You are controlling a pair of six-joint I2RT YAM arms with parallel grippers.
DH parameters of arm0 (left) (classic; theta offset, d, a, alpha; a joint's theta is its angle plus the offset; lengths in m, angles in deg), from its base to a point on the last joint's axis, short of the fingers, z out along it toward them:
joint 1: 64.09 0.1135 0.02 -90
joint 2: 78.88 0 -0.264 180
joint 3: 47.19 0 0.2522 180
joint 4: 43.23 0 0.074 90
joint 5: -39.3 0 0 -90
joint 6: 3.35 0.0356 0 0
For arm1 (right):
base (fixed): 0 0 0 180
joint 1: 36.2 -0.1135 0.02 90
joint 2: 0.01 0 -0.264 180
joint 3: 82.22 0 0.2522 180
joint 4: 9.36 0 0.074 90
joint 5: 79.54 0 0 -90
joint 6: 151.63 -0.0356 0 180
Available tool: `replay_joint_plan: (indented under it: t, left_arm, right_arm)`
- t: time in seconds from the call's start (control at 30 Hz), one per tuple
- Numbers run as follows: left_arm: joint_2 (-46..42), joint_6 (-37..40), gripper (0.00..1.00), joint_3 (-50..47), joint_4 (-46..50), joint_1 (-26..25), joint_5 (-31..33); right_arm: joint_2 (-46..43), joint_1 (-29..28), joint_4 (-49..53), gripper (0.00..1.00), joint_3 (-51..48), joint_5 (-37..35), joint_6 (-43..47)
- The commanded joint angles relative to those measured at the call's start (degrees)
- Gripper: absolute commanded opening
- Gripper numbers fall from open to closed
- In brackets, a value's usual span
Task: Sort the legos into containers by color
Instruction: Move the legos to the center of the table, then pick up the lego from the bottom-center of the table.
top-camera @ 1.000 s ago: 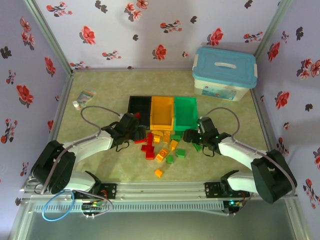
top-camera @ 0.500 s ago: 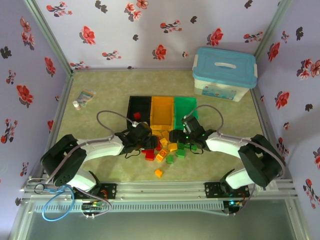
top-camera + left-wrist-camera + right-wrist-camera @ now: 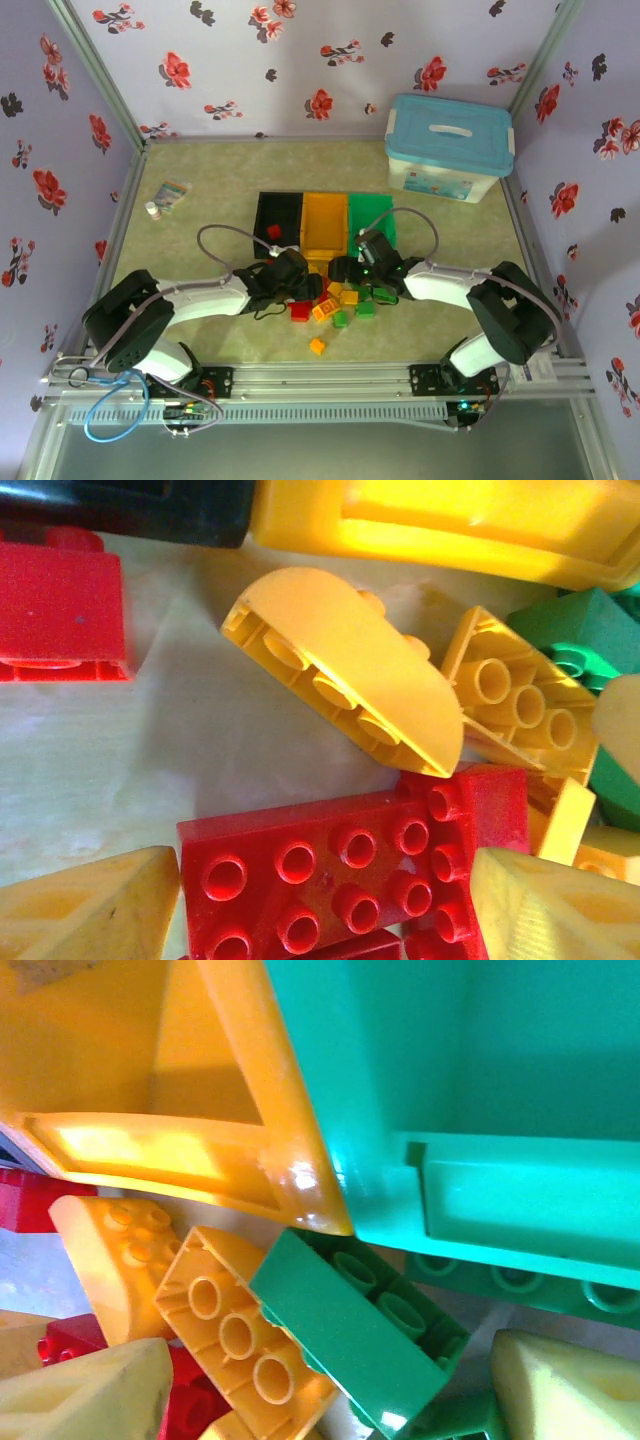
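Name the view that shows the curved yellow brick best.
Left wrist: the curved yellow brick lies whole and close, hollow underside plain. Right wrist catches it at the left, partly behind another yellow brick. From the top it is too small to pick out.

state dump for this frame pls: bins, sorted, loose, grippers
bins: black bin, orange bin, green bin, in a row, left to right
sorted: one red brick in the black bin
loose: mixed pile in front of the bins; stray orange brick nearer the arms
left gripper: open, over large red brick
right gripper: open, over green brick
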Motion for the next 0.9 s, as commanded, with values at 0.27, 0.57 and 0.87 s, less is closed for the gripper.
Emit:
replay_joint_plan:
  t: [0.27, 0.57, 0.87]
  left_arm:
    - [-8.05, 2.13, 0.80, -2.97, -0.06, 3.45, -1.46]
    - [-13.83, 1.74, 0.79, -6.83, 3.58, 3.83, -1.25]
    - [-19.94, 0.43, 0.78, -9.42, 8.57, 1.76, 0.43]
  right_arm:
    - [-7.69, -0.27, 8.57, 0.83, 2.92, -5.22, 3.48]
    - [-12.19, -0.31, 16.24, 0.83, 3.23, -8.45, 5.76]
    - [-13.05, -0.25, 24.35, 0.75, 3.47, -9.39, 9.36]
